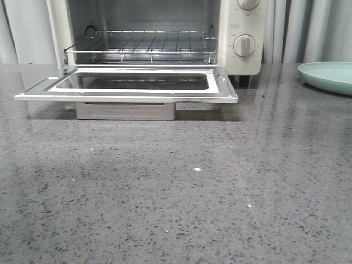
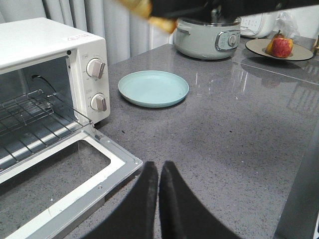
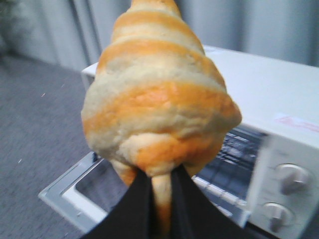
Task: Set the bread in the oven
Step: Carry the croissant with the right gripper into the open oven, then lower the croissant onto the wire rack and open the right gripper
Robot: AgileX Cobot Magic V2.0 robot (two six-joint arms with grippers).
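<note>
Here the oven (image 1: 165, 49) stands at the back of the grey speckled bench (image 1: 176, 192) with its glass door (image 1: 129, 85) dropped flat. The wire rack (image 1: 143, 44) inside carries nothing. Two round knobs (image 1: 244, 45) sit on the cream panel at its right side.

The bread (image 3: 157, 94) is not on the bench. It is held in the air by the right tool (image 3: 160, 199), whose two black fingers (image 3: 134, 209) are clamped on the narrow lower end of the bun, so that the striped golden body stands up above them. In the right wrist view the oven is seen behind and below the bread, with the open door and the knobs blurred. In the left wrist view a small yellow piece of the bread (image 2: 149, 15) shows at the upper edge, under a dark shape, well above the bench and nearer the camera than the plate; the dark shape is too cut off to say more.

The left tool (image 2: 158, 199) hangs near the corner of the open door, with its two black fingers (image 2: 142, 209) pressed together and nothing between them.

A light blue-green plate (image 2: 153, 88) lies on the bench just beside the oven, on the knob side, and it is bare. Farther back stand a pale green cooker pot (image 2: 209, 36) and a beige dish (image 2: 299, 52) with a red and yellow fruit (image 2: 280, 46).
</note>
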